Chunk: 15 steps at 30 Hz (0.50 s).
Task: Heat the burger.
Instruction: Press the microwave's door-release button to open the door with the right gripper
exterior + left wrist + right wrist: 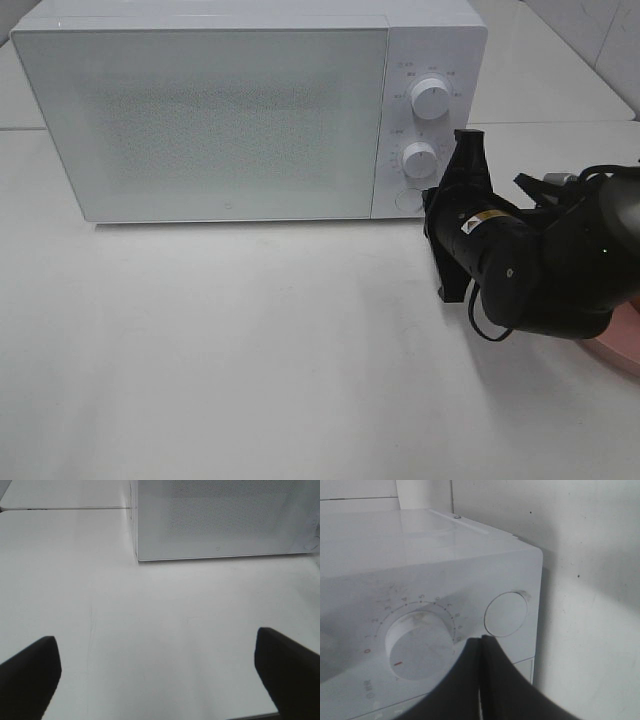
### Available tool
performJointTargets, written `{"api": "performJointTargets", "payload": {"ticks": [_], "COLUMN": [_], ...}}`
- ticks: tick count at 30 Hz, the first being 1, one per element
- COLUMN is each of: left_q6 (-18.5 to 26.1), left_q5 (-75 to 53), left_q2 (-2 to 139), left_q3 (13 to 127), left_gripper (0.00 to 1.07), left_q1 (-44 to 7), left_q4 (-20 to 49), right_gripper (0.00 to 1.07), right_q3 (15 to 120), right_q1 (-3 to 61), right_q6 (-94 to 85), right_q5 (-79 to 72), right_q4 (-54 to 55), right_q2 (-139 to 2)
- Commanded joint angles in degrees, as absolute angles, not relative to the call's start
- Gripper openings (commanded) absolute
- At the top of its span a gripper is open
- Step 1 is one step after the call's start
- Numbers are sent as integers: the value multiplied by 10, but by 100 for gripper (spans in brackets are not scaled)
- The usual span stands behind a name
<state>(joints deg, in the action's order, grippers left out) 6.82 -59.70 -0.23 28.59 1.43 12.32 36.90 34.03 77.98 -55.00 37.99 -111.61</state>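
Showing in no view, the burger may sit behind the microwave's (220, 120) closed door; its place relative to either pincer cannot be told. The right pincer (481, 645), shut and empty, points at the round button (506, 614), likely to press it. The left pincer (156, 652) hangs wide open, empty, over the worktop (150, 605).

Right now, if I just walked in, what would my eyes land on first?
The big white microwave at the back of the table, with its door closed. Next comes the black right gripper on the right side, shut and pointing at the round button near the lower knob. A bit of pink plate peeks out at the far right.
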Motion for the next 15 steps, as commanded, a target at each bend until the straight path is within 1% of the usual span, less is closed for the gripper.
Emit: {"api": "performJointTargets", "payload": {"ticks": [1,5,15], "left_q6": [70,70,70], "left_q5": [-593,-593,-593], "left_q2": [-15,-15,-15], "left_q3": [285,285,285], "left_gripper": [103,103,103], "left_q1": [14,14,14], "left_q4": [123,123,123], "right_gripper": [0,0,0], "right_q3": [380,399,427], "right_q1": [331,320,320], "right_q6": [796,804,833], "right_q5": [-549,-548,-544], "right_q4": [350,330,313], "right_q2": [-1126,-1144,-1189]}}
